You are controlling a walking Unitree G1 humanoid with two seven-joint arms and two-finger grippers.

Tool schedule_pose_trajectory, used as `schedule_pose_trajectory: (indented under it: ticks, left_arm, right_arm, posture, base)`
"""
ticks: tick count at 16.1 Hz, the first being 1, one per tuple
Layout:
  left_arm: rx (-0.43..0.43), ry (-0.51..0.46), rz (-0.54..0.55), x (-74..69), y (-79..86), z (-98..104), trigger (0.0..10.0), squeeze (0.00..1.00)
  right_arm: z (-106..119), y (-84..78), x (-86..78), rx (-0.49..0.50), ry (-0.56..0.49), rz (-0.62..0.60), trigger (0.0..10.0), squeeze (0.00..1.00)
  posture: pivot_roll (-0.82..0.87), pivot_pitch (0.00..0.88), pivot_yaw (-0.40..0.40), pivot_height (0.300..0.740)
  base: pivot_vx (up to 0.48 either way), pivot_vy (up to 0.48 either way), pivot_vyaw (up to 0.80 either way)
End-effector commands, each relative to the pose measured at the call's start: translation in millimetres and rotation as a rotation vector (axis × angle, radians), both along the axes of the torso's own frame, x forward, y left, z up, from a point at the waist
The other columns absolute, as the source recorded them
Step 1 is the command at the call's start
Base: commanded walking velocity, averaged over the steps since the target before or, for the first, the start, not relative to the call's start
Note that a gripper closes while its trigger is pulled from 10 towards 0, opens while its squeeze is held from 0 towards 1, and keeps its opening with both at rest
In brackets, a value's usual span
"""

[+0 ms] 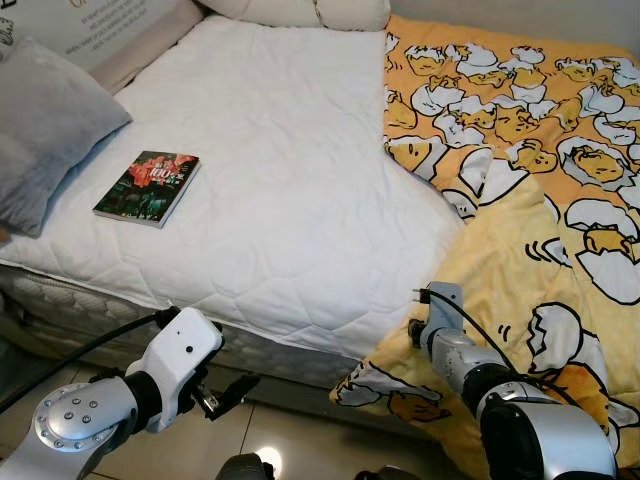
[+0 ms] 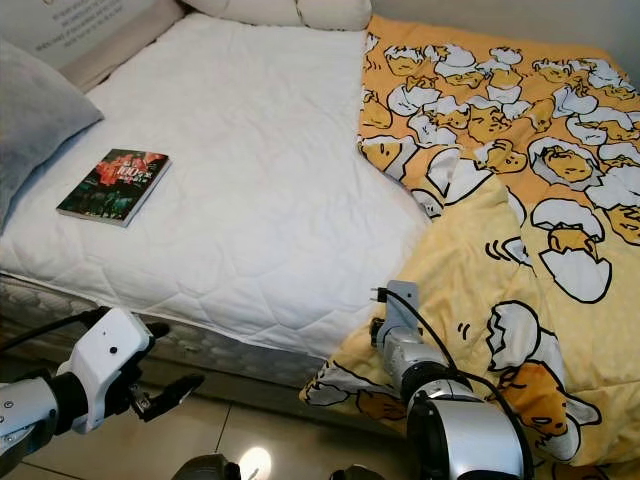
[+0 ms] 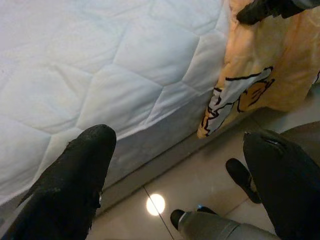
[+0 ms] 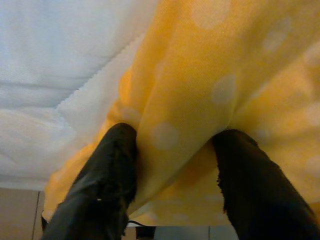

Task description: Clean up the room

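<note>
Right claw: my right claw (image 4: 170, 165) is pressed into the hanging fold of the blanket (image 1: 520, 150) at the near right corner of the bed; a bunch of yellow cloth sits between my two fingers (image 4: 107, 175), which look spread around it rather than pinched tight, so I judge the fold gathered but not yet firmly gripped.
Left claw: my left claw (image 3: 180, 170) hangs released, fingers wide apart, higher than the mattress top, just in front of the near edge of the mattress (image 1: 290, 190), touching nothing.
Blanket, place: it covers the right part of the bed from the far end down to the near corner, where it spills over the edge toward the floor; its left edge is folded back, leaving the white mattress bare.
Blanket, handling: I judge it soft, limp and light for its spread; it will sag and drag, and a thin fold could slip free, so a thick bunch near the hanging corner or folded edge seems the best hold.
Book, place: a book (image 1: 148, 187) lies flat on the left of the mattress, near a grey pillow (image 1: 45, 125).
Book, handling: probably stiff, thin and light; best taken by an edge.
Count: one blanket, one book, one grey pillow, pale pillows (image 1: 300, 12) at the far end, number unclear.
</note>
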State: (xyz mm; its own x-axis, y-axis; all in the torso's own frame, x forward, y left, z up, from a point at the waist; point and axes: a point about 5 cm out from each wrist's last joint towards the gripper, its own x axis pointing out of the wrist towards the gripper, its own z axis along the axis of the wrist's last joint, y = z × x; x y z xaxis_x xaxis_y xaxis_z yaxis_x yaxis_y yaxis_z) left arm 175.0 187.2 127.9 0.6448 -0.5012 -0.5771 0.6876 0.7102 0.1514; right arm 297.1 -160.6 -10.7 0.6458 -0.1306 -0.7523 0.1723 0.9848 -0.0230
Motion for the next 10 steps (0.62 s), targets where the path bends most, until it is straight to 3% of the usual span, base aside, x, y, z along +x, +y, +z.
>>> schedule_pose_trajectory:
  ticks: [1,10]
  left_arm:
    - [0.008,0.002,0.0,-3.1,0.4,2.0,10.0,0.0]
    - [0.022,-0.009,-0.013,-0.5,1.3,5.9,10.0,0.0]
  right_arm:
    - [-1.6,-3.3,-2.0,0.028,0.018,-0.027,0.0,0.0]
    - [-0.6,-8.4,-1.1,0.028,0.0,0.013,0.0,0.0]
  posture:
    - [0.27,0.097,-0.032,0.74]
    - [0.27,0.073,-0.02,0.74]
  base:
    - [0.0,0.0,0.0]
    - [0.0,0.0,0.0]
